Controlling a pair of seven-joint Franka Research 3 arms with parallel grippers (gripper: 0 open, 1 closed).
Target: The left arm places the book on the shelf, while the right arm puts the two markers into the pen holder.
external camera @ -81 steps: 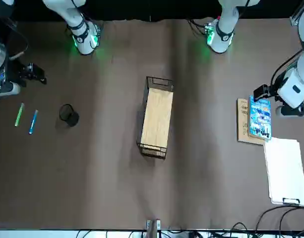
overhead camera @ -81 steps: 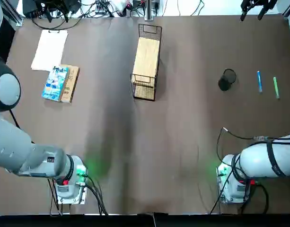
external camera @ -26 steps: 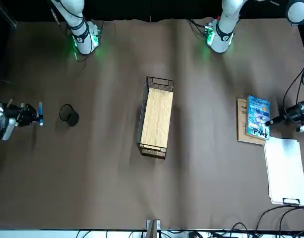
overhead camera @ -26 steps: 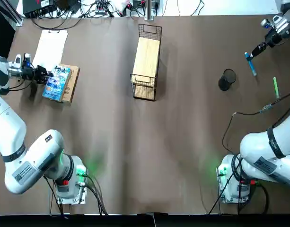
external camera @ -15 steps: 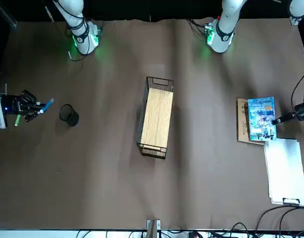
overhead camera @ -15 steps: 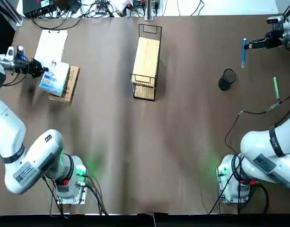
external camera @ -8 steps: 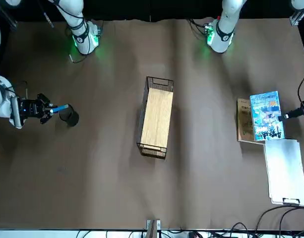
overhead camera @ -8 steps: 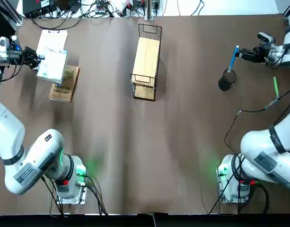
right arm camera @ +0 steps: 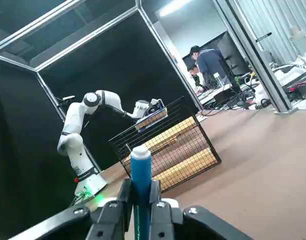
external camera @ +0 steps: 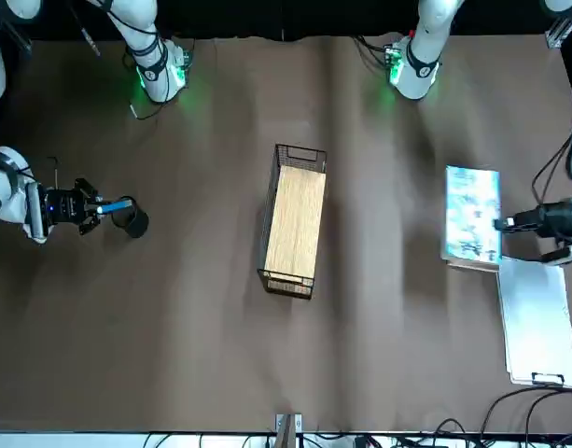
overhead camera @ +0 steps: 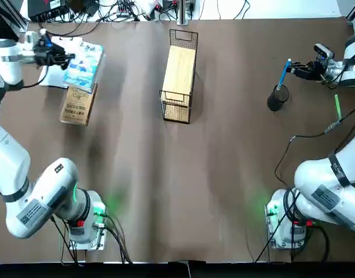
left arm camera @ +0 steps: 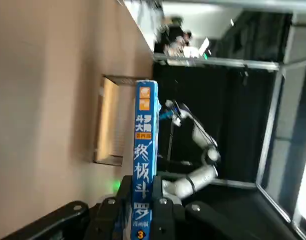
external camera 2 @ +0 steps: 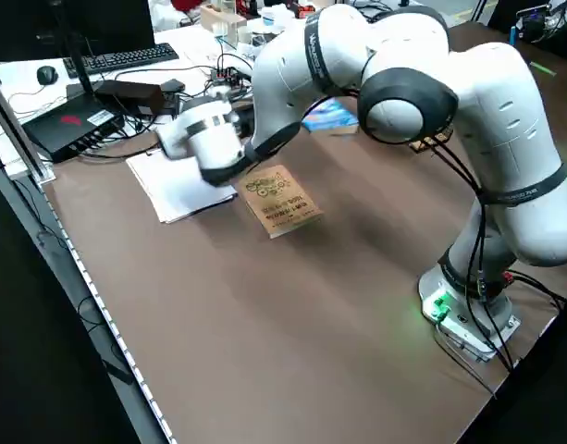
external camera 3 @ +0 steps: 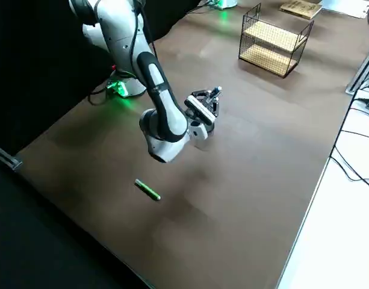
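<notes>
The book [left arm camera: 145, 160] bears "斗罗大陆 第四部 终极斗罗 漫画版" down its spine, then a "3" in a circle near the spine's end. The tan book [external camera 2: 280, 201], near the table's [external camera 2: 218, 324] far left corner, has cover characters too small to read.

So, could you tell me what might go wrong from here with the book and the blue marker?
The left gripper pinches the book by its spine end, so it could swing or slip on the way to the shelf.

The blue marker, held by the right gripper, leans at the pen holder's mouth; it might catch the rim and tip the cup.
</notes>
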